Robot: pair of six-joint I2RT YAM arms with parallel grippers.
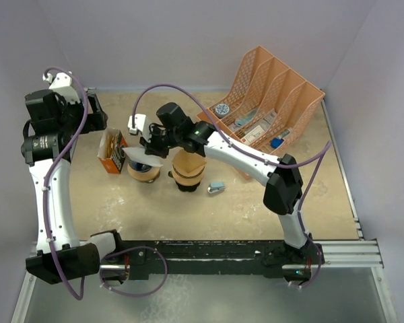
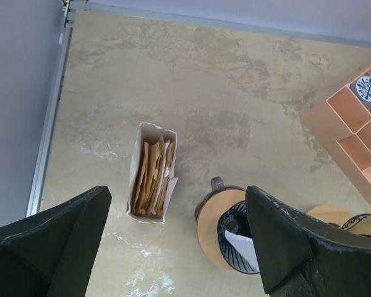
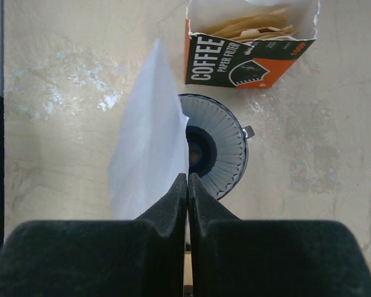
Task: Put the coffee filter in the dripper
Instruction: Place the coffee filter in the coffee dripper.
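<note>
The left gripper [image 2: 178, 207] hangs high over the left part of the table [image 1: 256, 208], jaws spread wide and holding nothing. Below it stands the open coffee filter box [image 2: 151, 176], packed with brown paper filters on edge.

Just right of the box sits the dripper [image 3: 221, 154], a dark ribbed cone on a round tan base. The right gripper [image 3: 187, 178] is directly above it, its fingers pressed together on the white coffee filter [image 3: 145, 148]. The filter hangs flat from the pinch. In the right wrist view most of it lies to one side of the dripper, with one edge crossing the rim. In the left wrist view a white corner shows inside the cone.

Beside the dripper stands a second tan round piece [image 1: 188, 168], and near it lies a small blue-grey object [image 1: 217, 187]. At far right an orange file rack [image 1: 293, 101] lies on the table. Its compartments hold a round blue-patterned disc [image 1: 221, 109], flat packets and a small blue item [image 1: 277, 142].
</note>
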